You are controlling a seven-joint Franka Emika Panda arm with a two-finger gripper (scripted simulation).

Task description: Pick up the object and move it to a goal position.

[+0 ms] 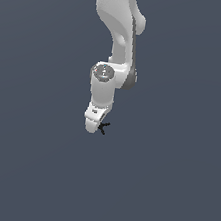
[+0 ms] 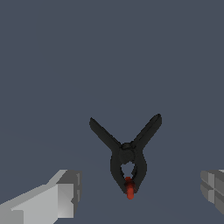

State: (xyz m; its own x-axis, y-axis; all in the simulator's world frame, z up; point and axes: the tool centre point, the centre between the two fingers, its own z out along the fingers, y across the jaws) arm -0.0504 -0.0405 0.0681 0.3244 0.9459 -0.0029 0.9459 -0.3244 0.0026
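Plain grey ground is lying open all around the black clamp (image 2: 127,153). The tool's fingers (image 2: 61,194) are standing wide apart on either side, touching nothing.

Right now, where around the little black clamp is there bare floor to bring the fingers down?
In the wrist view the small black forked clamp with a red tip lies between the white end effector fingers, apart from both. Bare grey surface flanks it on each side and beyond its prongs. The only crowded spot is the clamp itself, right beside the end effector in the exterior view.
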